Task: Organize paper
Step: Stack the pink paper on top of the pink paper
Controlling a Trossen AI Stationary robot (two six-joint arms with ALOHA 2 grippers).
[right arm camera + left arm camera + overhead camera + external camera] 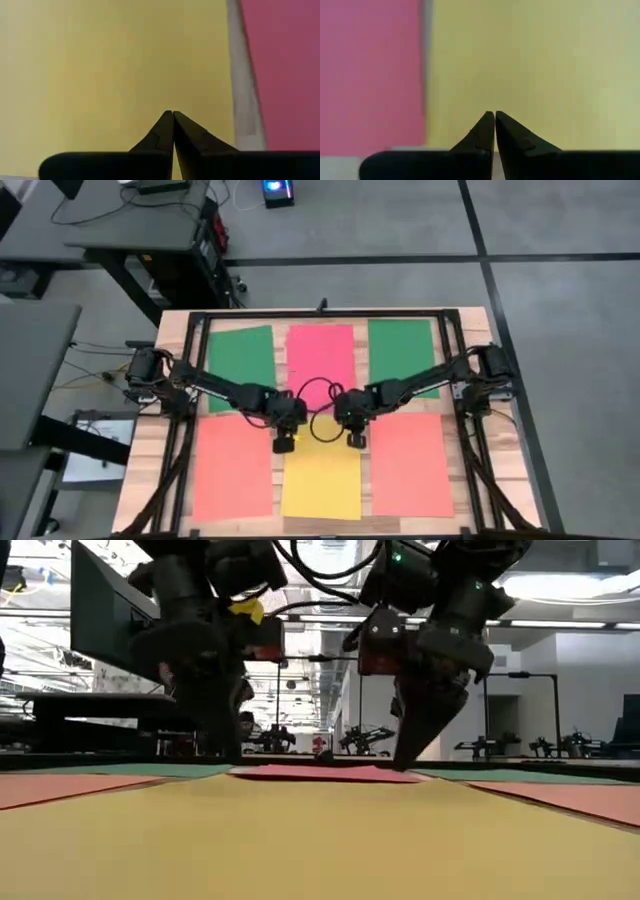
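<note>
High view: both pinched-shut hands, left hand (286,442) and right hand (355,440), hover just above the yellow sheet's (322,485) far edge, its long axis running near-far.

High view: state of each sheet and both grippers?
yellow sheet: flat, front middle, both grippers at its far edge
green sheets: flat, back corners
pink sheet: flat, back middle
orange sheets: flat, front corners
left gripper: shut
right gripper: shut

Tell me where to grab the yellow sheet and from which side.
Judging by its pose, take the yellow sheet at its far short edge, coming straight down. It lies flat, so only an edge can be lifted, and both the left gripper and right gripper, fingers together, already hover over that edge.
</note>
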